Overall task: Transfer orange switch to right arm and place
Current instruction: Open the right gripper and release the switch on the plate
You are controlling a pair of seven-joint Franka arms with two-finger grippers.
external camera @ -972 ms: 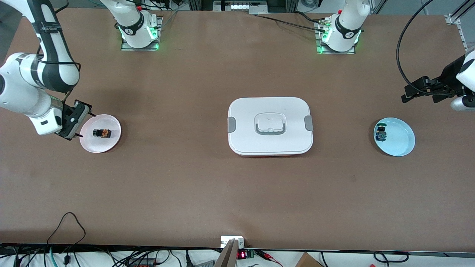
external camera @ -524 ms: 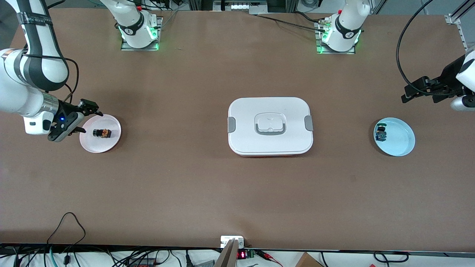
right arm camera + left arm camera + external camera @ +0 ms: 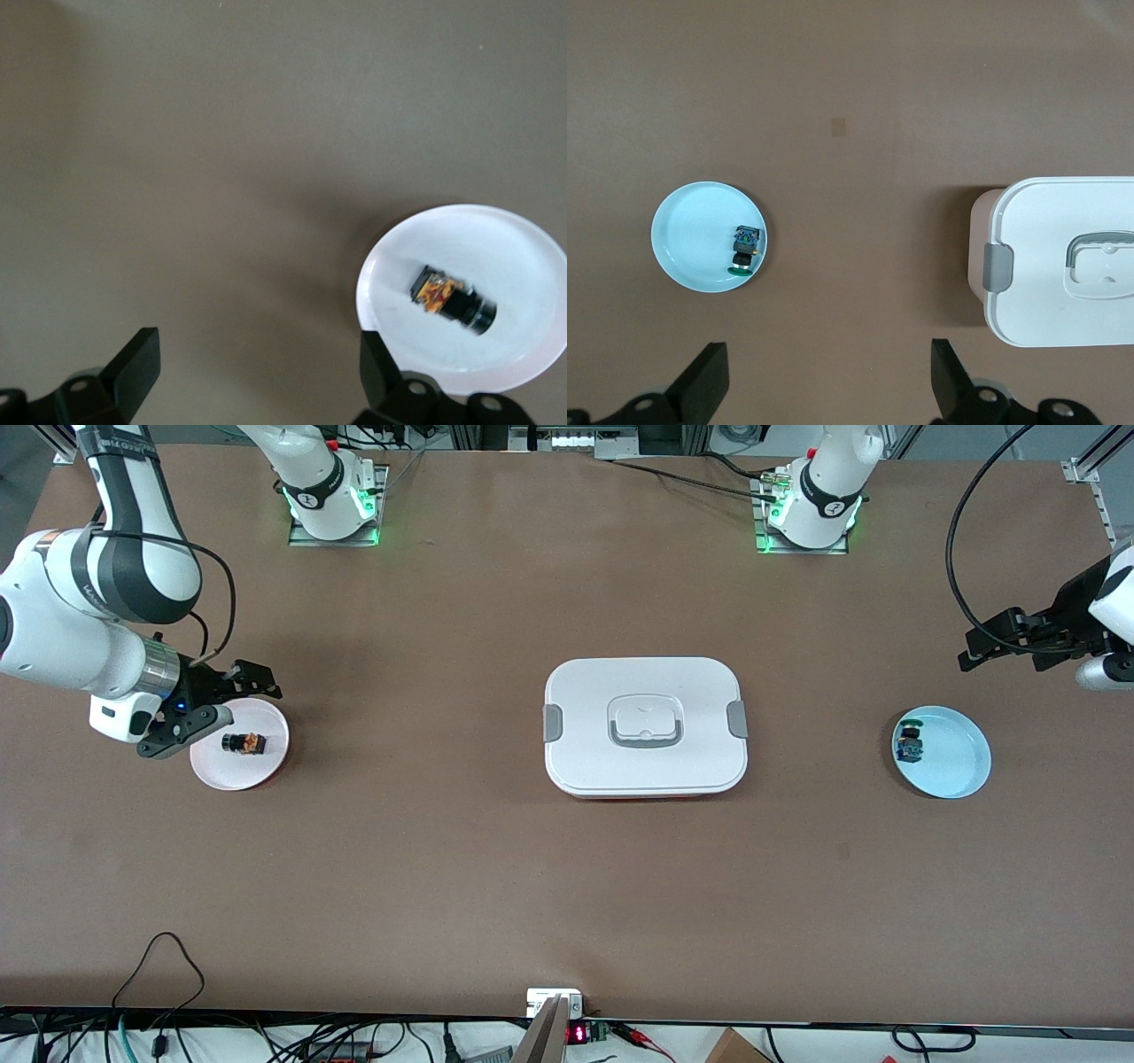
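Right tool (image 3: 241, 705) swung in over pink plate (image 3: 266, 771) edge since earlier, fingers wide, empty. Orange switch (image 3: 242, 742) unmoved on plate. Left tool (image 3: 1005, 640) waits, wide.

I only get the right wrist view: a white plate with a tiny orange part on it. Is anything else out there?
Observer: Yes, a white lidded box sits in the middle.
Operator: I see my right gripper, fingers open, at the white plate's edge. The other arm?
Observer: The left gripper waits, fingers open, over bare table beside a light-blue plate.
Operator: Is that plate empty?
Observer: No, a blue switch lies in it.
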